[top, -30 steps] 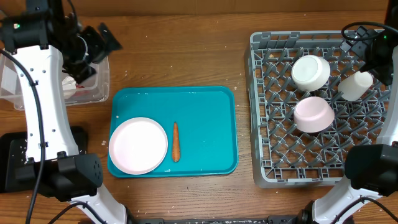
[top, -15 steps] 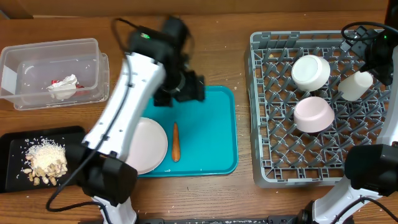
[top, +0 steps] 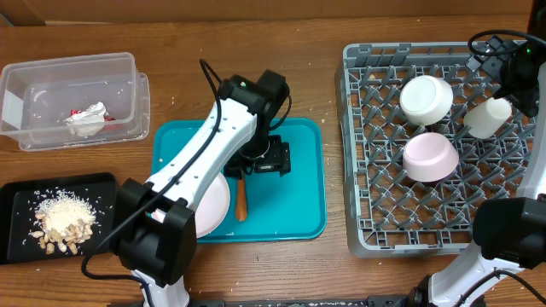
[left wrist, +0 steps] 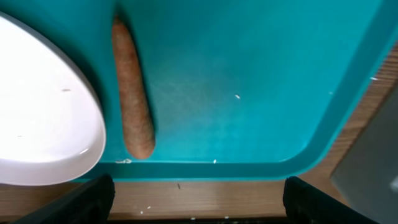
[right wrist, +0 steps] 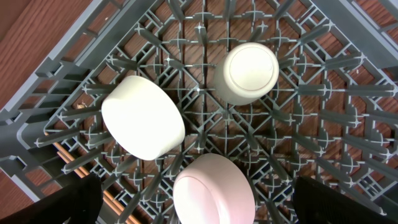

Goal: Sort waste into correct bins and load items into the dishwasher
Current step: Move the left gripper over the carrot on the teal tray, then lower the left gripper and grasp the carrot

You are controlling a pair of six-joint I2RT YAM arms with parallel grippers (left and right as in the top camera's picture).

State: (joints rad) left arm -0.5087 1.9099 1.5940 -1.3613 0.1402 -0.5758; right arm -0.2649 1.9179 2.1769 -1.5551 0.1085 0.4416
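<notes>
A small orange carrot (left wrist: 132,99) lies on the teal tray (left wrist: 249,74) beside the pinkish-white plate (left wrist: 43,118). My left gripper (left wrist: 199,205) hangs open above the tray's middle, by the carrot's thin end, with nothing between its fingers (left wrist: 87,202). From overhead the left gripper (top: 263,159) sits over the carrot (top: 241,203), and the arm covers part of the plate (top: 215,203). The grey dish rack (top: 363,128) holds a white bowl (top: 426,98), a pinkish bowl (top: 429,156) and a white cup (top: 488,118). My right gripper (right wrist: 199,208) is open above them.
A clear tub (top: 51,68) at the back left holds a crumpled napkin (top: 85,121) and a red wrapper (top: 77,112). A black tray (top: 17,243) at the front left carries rice and nut scraps (top: 61,220). Bare wood separates the teal tray from the rack.
The left arm has swung from the clear tub to the teal tray and come down over the carrot, its jaws slightly narrower. The right arm has stayed still.
</notes>
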